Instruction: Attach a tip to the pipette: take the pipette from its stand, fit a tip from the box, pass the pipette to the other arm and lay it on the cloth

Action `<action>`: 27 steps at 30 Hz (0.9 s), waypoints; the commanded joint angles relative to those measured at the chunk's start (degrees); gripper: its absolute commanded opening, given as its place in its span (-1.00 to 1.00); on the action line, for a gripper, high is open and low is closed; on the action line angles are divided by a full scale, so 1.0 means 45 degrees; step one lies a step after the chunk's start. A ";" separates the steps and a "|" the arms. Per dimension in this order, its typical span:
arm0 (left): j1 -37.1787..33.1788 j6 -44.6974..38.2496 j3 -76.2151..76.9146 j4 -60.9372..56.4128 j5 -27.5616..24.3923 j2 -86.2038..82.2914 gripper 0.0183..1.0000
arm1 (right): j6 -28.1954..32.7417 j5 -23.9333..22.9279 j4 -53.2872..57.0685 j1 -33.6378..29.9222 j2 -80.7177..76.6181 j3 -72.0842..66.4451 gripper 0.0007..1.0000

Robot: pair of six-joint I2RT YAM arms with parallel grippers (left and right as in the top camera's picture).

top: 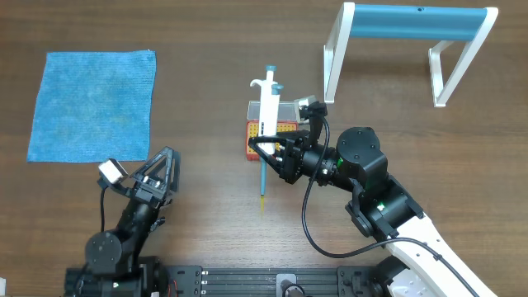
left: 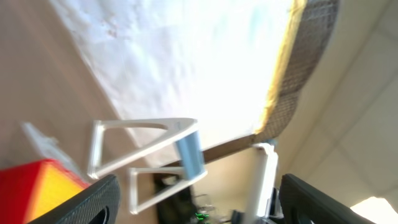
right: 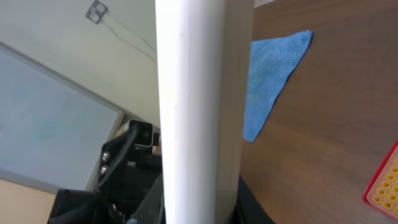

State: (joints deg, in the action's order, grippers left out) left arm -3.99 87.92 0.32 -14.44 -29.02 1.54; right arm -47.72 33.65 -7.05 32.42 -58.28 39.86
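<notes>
Pipette [right: 199,112], white, yellow tip fitted, clamped mid-body in right gripper [top: 269,157] just beside tip box [top: 285,129], apparently lifted clear for handover; left gripper [top: 161,167], fingers spread wide, empty, stands near blue cloth [top: 92,107].

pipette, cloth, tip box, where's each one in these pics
pipette [top: 268,107]: top view, on its white upper body.
cloth [top: 92,107]: top view, on the middle of the blue fabric.
tip box [top: 285,128]: top view, on its yellow tip rack.
</notes>
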 commanded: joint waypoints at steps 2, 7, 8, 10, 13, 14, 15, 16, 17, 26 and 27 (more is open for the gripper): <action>-0.0029 0.1923 0.0753 -0.2778 -0.3657 0.2599 0.64 | -0.0442 0.1462 -0.1647 0.0063 -0.0670 0.0121 -0.84; -0.0024 -0.0291 0.3060 -0.4605 -0.6033 0.6037 0.64 | -0.1404 0.2399 -0.3410 0.0068 -0.2351 0.0121 -0.84; -0.0029 -0.0661 0.3599 -0.5042 -0.6426 0.6785 0.64 | -0.1496 0.2754 -0.3832 0.0068 -0.2637 0.0121 -0.84; -0.0024 -0.1326 0.4779 -0.5333 -0.7320 0.8393 0.64 | -0.1880 0.3507 -0.4653 0.0068 -0.3094 0.0121 -0.84; -0.0024 -0.2132 0.6037 -0.5338 -0.8252 1.0331 0.64 | -0.2059 0.4231 -0.4896 0.0092 -0.3264 0.0121 -0.84; -0.0015 -0.2550 0.6436 -0.5333 -0.8495 1.0948 0.64 | -0.2108 0.4454 -0.4998 0.0092 -0.3264 0.0121 -0.84; 0.0000 -0.2812 0.6756 -0.5338 -0.8650 1.1468 0.65 | -0.2200 0.4464 -0.4993 0.0107 -0.3264 0.0121 -0.83; 0.0083 -0.2973 0.7004 -0.5343 -0.8680 1.1876 0.64 | -0.2254 0.4454 -0.4998 0.0160 -0.3264 0.0121 -0.83; 0.0291 -0.3254 0.7232 -0.5348 -0.8665 1.2318 0.64 | -0.2254 0.4454 -0.4998 0.0257 -0.3264 0.0121 -0.84; 0.2735 -0.3463 0.7533 -0.7091 -0.7023 1.4406 0.46 | -0.2293 0.4454 -0.4988 0.0563 -0.3264 0.0121 -0.84; 0.2735 -0.3463 0.7533 -0.7091 -0.7023 1.4406 0.46 | -0.2293 0.4454 -0.4988 0.0563 -0.3264 0.0121 -0.84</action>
State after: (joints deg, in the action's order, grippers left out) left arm 8.10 73.25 32.69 -45.34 -61.91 66.17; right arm -57.80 52.88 -28.97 34.65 -72.97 39.81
